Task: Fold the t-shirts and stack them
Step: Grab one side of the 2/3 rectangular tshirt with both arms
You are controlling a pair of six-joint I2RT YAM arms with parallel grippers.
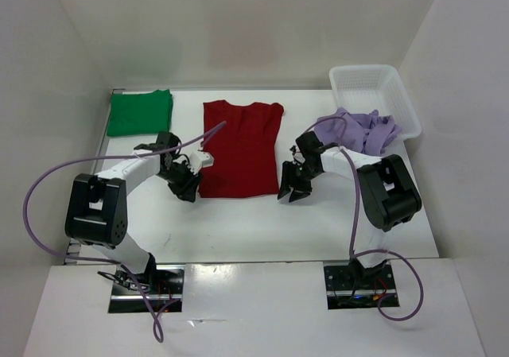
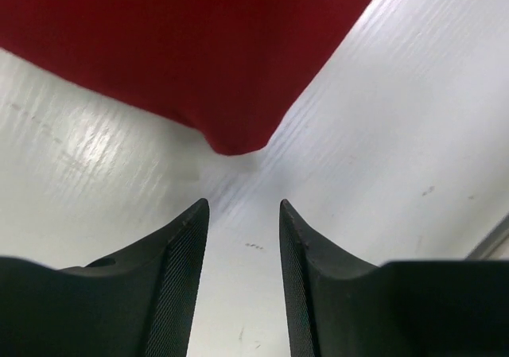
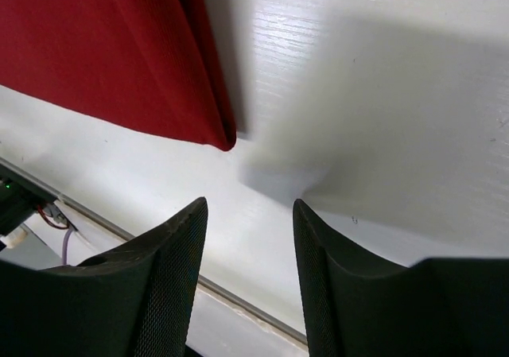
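Overhead cam is giving the whole layout. The dark red shirt (image 1: 238, 150) is lying flat on the bench (image 1: 238, 230), right between the left pincer (image 1: 188, 188) and the right pincer (image 1: 291, 190). Each pincer is hanging just off one of its near corners. The green shirt (image 1: 141, 112) is sitting folded well beyond the left pincer, off toward the far left corner. The lavender shirt (image 1: 362, 130) is lying bunched up behind the right pincer, partly in the white basket (image 1: 407, 106).

The wrist cams aren't catching any of that, but they're showing what the overhead can't. From above both pincers are just reading as dark lumps. Up close, both are standing partly apart, with only bare bench between the fingers. On the left wrist cam a rounded red corner is sitting just ahead of the tips, not touching them. On the right wrist cam a doubled-over red edge is ending in a point just ahead and slightly left of the tips, also apart, and it's throwing a shadow on the bench.

Stuff getting in the way: the left arm's purple cable (image 1: 208, 133) is looping across the red shirt's far left part. The right arm is covering a bit of the lavender one. Both wrist views are cutting off nearly all of the red shirt.
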